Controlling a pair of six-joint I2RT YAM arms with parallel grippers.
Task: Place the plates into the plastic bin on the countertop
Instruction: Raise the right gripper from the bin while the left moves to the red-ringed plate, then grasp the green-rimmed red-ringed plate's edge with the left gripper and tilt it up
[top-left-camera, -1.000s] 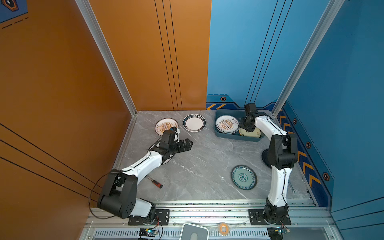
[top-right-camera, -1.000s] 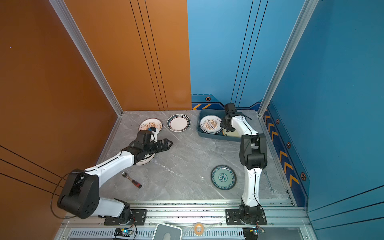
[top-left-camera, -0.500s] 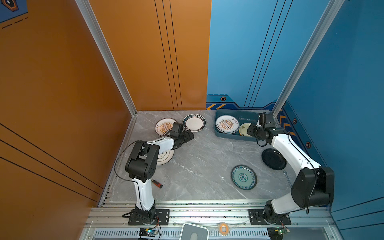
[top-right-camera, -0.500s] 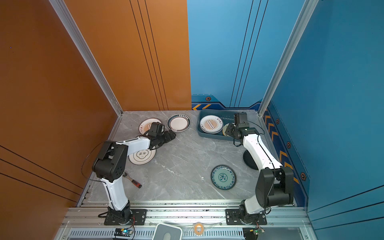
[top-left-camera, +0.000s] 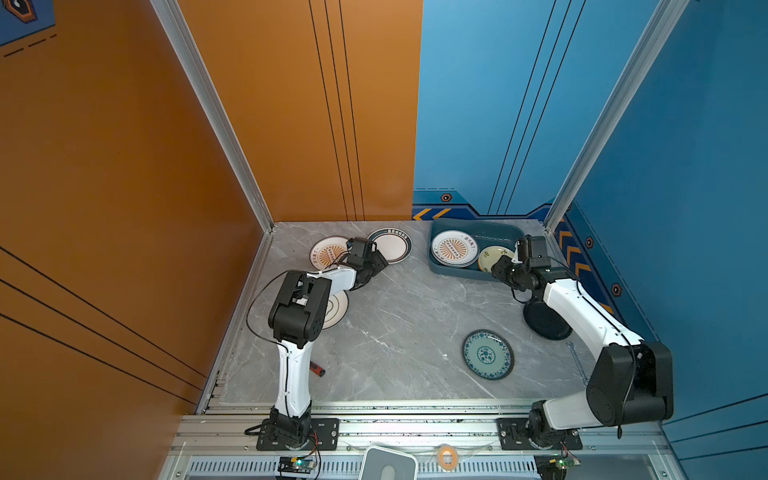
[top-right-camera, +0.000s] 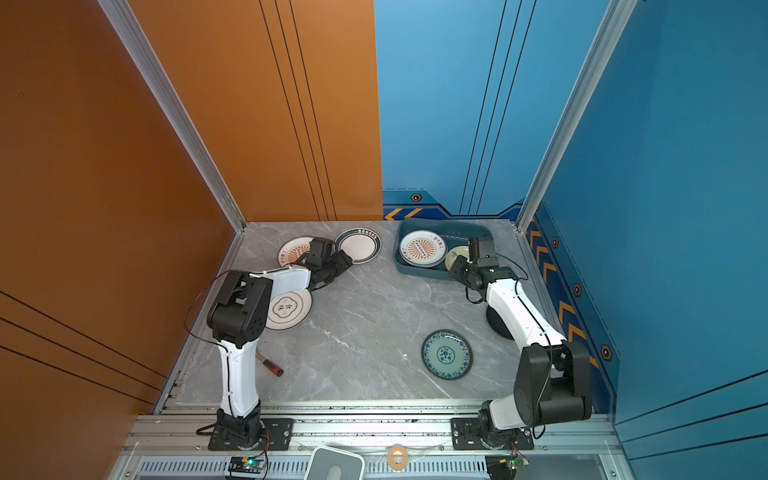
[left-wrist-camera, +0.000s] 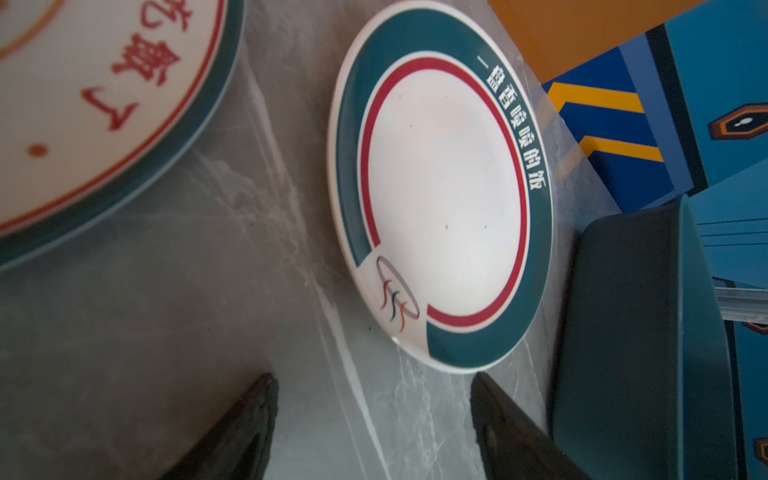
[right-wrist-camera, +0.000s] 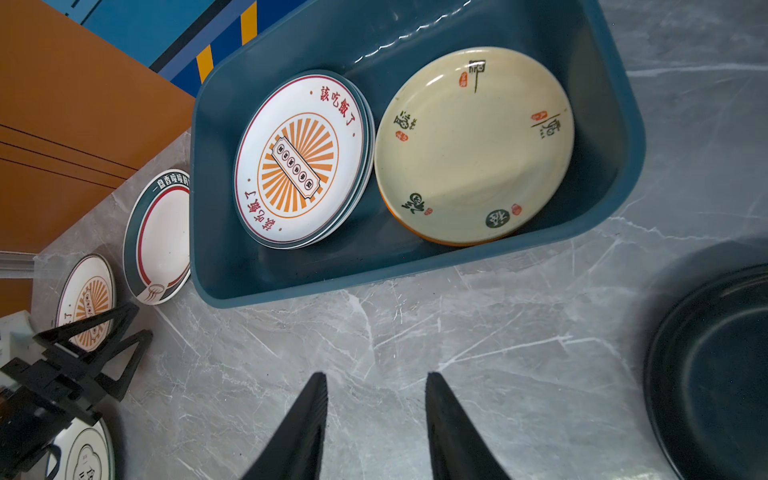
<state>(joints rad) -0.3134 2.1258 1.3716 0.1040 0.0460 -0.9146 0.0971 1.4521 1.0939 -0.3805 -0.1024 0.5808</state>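
plastic bin (top-left-camera: 490, 235): dark teal tub at the far right of the tabletop (top-left-camera: 407, 316), close to the far wall.
bin, left half: a short stack of plates topped by an orange-sunburst plate (right-wrist-camera: 299, 162).
bin, right half: a cream plate (right-wrist-camera: 473, 145) lying on an orange-edged plate, of which only a sliver shows.
green-rimmed plate (left-wrist-camera: 444, 187): flat on the tabletop just left of the bin, apart from it.
second sunburst plate (top-left-camera: 326, 253): flat at the far left, beside the green-rimmed plate and partly hidden by the left wrist in both top views.
grey-ringed plate (top-right-camera: 291, 309): on the left side, nearer than the sunburst plate, with its left part under the left arm.
teal-patterned plate (top-left-camera: 488, 354): lies alone at the near right of centre.
black plate (top-left-camera: 542, 328): on the right side, near of the bin, partly covered by the right arm.
left end effector (left-wrist-camera: 374, 386): released, with the jaws apart and nothing between them. It is low over the tabletop, and its tips are just short of the green-rimmed plate's near edge. Contact cannot be made out.
right end effector (right-wrist-camera: 376, 386): released, with the jaws apart and empty. It is over bare tabletop just near of the bin's near wall, and the black plate lies to its right.
screwdriver (top-right-camera: 272, 366): on the tabletop at the near left, beside the left arm.
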